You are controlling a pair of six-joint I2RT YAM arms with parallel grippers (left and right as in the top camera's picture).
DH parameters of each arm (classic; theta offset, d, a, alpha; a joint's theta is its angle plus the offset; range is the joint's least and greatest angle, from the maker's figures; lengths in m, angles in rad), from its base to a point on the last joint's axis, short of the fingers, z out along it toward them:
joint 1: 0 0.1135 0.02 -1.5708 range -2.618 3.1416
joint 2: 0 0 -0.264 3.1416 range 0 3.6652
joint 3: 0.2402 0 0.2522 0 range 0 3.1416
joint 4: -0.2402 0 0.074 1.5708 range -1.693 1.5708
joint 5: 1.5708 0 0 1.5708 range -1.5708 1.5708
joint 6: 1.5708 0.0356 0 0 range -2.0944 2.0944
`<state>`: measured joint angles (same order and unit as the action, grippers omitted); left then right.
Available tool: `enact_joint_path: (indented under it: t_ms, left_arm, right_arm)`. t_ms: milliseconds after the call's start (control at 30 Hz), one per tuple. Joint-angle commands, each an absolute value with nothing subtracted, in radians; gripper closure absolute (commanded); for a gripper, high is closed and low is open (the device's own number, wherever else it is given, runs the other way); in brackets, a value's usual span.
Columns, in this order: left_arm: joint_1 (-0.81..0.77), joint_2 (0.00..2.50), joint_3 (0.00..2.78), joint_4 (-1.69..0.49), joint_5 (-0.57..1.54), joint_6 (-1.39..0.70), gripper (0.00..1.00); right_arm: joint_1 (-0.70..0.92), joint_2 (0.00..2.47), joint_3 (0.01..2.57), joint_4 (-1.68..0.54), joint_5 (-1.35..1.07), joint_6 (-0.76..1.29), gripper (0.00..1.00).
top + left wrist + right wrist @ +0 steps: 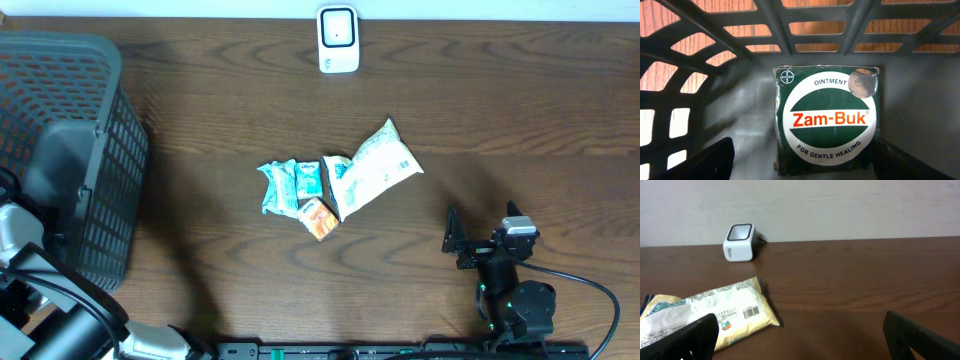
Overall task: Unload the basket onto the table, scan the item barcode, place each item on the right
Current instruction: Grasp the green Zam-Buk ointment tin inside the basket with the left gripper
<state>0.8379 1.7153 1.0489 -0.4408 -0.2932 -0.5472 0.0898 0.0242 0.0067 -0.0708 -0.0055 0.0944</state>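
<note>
Now the box (826,120) lies flat on the basket (790,30) floor, lower centre of the left wrist view. The left gripper (802,152) straddles it wide open, gripping nothing. The right gripper (800,325) gapes empty.

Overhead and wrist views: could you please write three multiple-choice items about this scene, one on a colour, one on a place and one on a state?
1. What colour is the scanner?
A white; B red; C yellow.
2. Where does the Zam-Buk box lie?
A beside the scanner; B inside the basket; C on top of the scanner.
3. How is the right gripper?
A shut on the scanner; B shut, empty; C open, holding nothing.

Answers:
1 A: its casing is white in the overhead view.
2 B: the basket's grid walls stand around the box in the left wrist view.
3 C: its fingers stand far apart with nothing between them.
</note>
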Motion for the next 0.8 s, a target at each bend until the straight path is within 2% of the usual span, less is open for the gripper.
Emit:
enact_joint_path:
  t_ms: [0,467,767]
  left_arm:
    - [0.842,1.745,1.047,-0.427,-0.301,-0.557,0.14]
    - [0.84,1.714,1.047,-0.421,-0.209,-0.507,0.14]
    - [0.841,1.699,1.047,-0.44,-0.221,-0.464,0.1]
  right_arm:
    - [0.086,0.02,0.006,-0.076,-0.01,0.088,0.01]
    - [0.086,0.02,0.006,-0.075,-0.01,0.088,0.01]
    - [0.086,0.02,0.006,-0.075,-0.01,0.088,0.01]
